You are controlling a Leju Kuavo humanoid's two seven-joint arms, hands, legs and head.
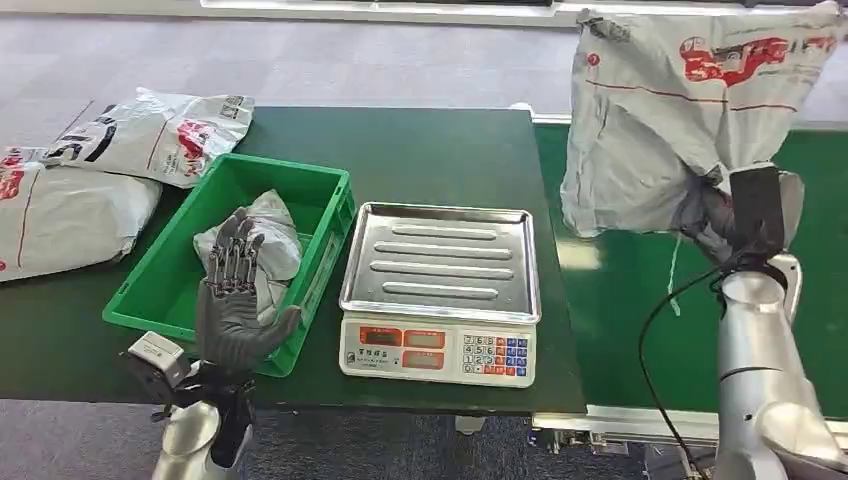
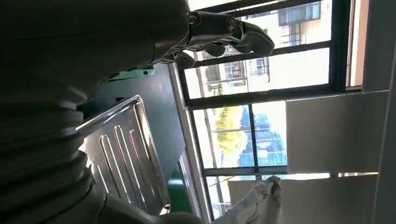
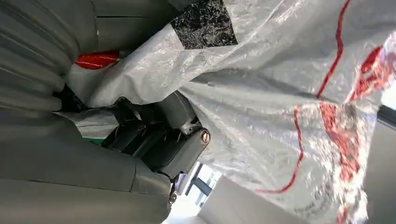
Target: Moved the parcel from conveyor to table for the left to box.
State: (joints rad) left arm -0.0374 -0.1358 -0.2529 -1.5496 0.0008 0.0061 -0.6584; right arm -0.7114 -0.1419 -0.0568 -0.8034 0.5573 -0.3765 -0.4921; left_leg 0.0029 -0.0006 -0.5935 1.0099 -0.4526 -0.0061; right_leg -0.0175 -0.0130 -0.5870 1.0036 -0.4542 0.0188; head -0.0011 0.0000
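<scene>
One parcel, grey plastic with red print, upper right of the head view, gripped at its lower corner by the right hand and hanging raised above the green conveyor. Long axis running upright, bulk above the grip. Lying left of it across the frame: scale at centre on the table, then green box already holding a bag. Left hand raised before the box, fingers spread, holding nothing. Likely needed next: a leftward carry toward the scale, nearer the left hand than the right.
</scene>
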